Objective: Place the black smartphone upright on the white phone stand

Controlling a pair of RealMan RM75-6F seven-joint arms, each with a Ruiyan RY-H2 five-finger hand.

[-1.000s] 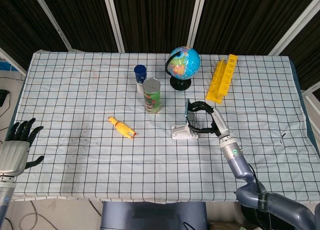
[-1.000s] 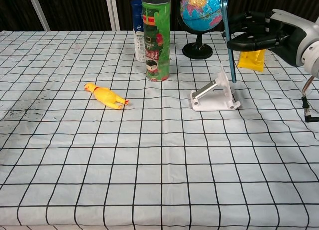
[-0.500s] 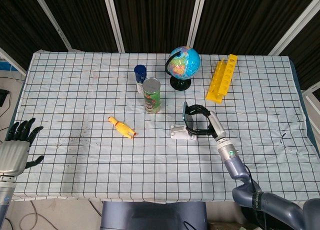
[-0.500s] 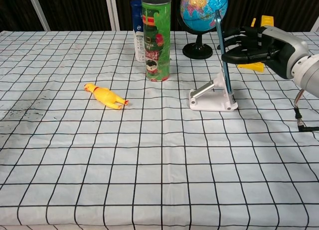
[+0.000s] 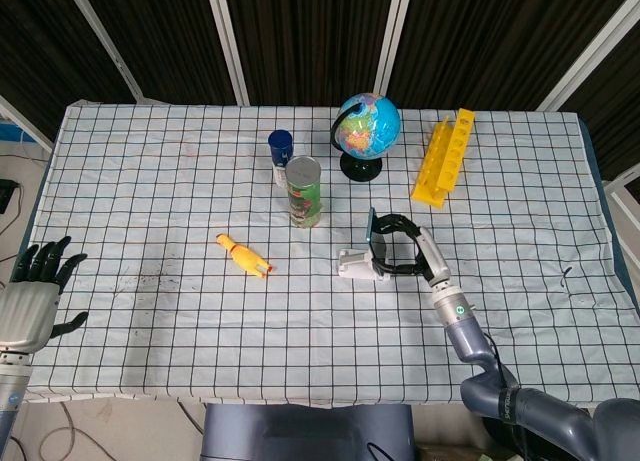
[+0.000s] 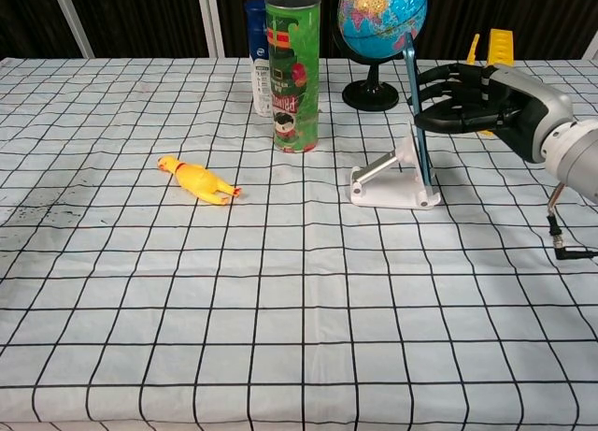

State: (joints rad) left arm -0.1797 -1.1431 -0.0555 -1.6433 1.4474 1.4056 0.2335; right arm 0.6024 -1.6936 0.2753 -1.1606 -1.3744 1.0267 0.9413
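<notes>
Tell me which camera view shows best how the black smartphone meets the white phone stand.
The chest view. From the side, the thin black smartphone stands nearly upright, its lower edge at the white plastic phone stand, gripped by the right hand. The head view looks down, so the phone is a short sliver partly covering the stand.

black-gridded white tablecloth (image 5: 150, 211), dark slatted wall panels (image 5: 300, 31), pale diagonal struts (image 5: 228, 41)

Black-gridded white tablecloth (image 5: 150, 201), yellow rubber chicken (image 5: 243, 255), green can (image 5: 304, 191), blue globe (image 5: 367, 121), white phone stand (image 6: 392, 180).
</notes>
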